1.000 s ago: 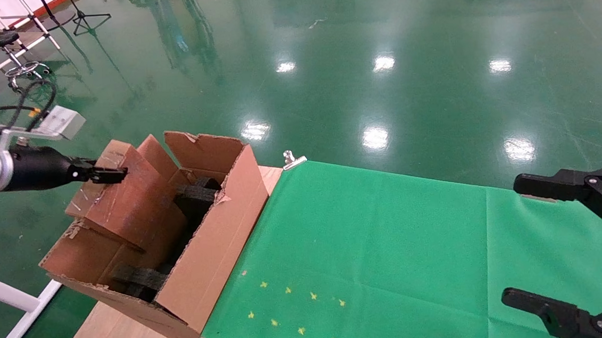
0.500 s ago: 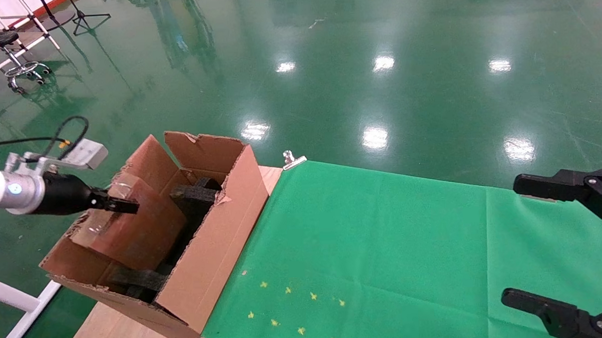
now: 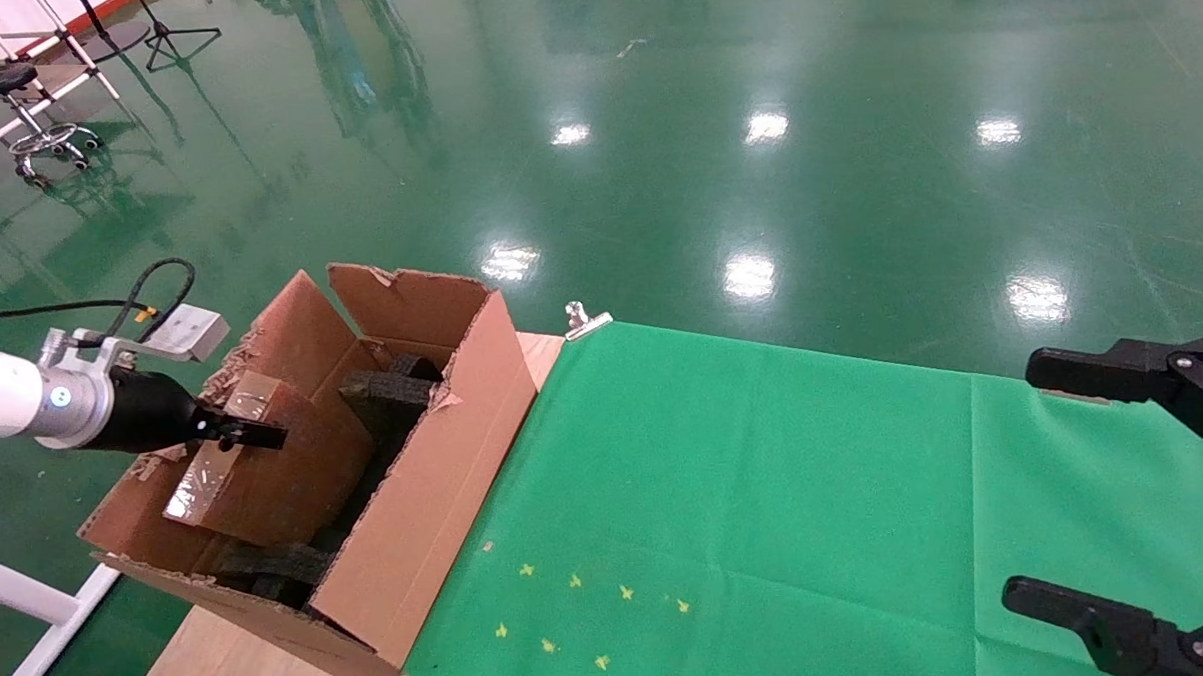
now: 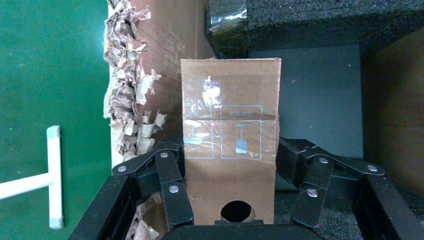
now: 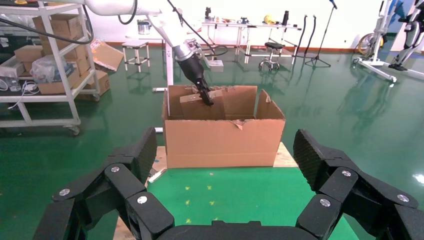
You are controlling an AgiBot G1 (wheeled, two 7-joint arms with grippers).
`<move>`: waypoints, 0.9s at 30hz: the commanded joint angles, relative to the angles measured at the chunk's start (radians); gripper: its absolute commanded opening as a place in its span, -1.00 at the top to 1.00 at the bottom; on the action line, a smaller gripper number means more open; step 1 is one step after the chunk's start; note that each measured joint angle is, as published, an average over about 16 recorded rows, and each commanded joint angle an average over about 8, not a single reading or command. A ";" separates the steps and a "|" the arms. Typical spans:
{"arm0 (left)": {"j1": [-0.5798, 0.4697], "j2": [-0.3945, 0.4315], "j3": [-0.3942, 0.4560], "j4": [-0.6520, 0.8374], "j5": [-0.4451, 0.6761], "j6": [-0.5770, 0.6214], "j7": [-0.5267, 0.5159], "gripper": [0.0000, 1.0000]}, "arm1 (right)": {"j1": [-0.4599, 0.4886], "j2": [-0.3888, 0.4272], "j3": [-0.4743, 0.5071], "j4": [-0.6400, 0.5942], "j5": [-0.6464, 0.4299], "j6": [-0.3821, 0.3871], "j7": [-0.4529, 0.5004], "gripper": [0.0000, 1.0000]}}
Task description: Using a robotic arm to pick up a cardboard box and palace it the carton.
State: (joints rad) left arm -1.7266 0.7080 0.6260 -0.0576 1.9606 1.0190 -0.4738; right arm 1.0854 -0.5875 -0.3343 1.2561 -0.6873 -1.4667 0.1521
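My left gripper (image 3: 250,433), on the white robotic arm (image 3: 8,404), is shut on the small brown cardboard box (image 3: 266,475) and holds it tilted inside the large carton (image 3: 437,484) at the table's left end. In the left wrist view the box (image 4: 229,135) sits between the closed fingers (image 4: 170,172), its round hole near the palm, with the carton's ragged flap (image 4: 127,100) beside it. The right wrist view shows the carton (image 5: 222,142) and the left gripper (image 5: 205,97) over it. My right gripper (image 3: 1097,486) is open and empty at the far right.
Black foam blocks (image 3: 388,390) lie inside the carton beside and under the box. A green cloth (image 3: 767,492) covers the table, held by a metal clip (image 3: 586,319) and marked with small yellow stars (image 3: 591,609). A white frame (image 3: 30,598) stands off the table's left.
My left arm has come down and a little toward me, lowering the cardboard box from above the carton's flaps into the carton. The right arm has not moved.
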 commanded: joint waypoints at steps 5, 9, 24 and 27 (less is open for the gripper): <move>0.001 0.002 0.001 0.005 0.000 -0.003 0.000 -1.00 | 0.000 0.000 0.000 0.000 0.000 0.000 0.000 -1.00; 0.001 0.000 0.001 0.001 0.001 0.003 -0.001 -1.00 | 0.000 0.000 0.000 0.000 0.000 0.000 0.000 -1.00; -0.003 -0.005 -0.002 -0.013 0.002 0.015 0.003 -1.00 | 0.000 0.000 0.000 0.000 0.000 0.000 0.000 -1.00; -0.021 -0.013 -0.010 -0.033 -0.011 0.030 0.017 -1.00 | 0.000 0.000 0.000 0.000 0.000 0.000 0.000 -1.00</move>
State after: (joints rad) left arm -1.7588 0.6890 0.6103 -0.1011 1.9412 1.0626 -0.4565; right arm 1.0853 -0.5874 -0.3344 1.2559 -0.6873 -1.4666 0.1520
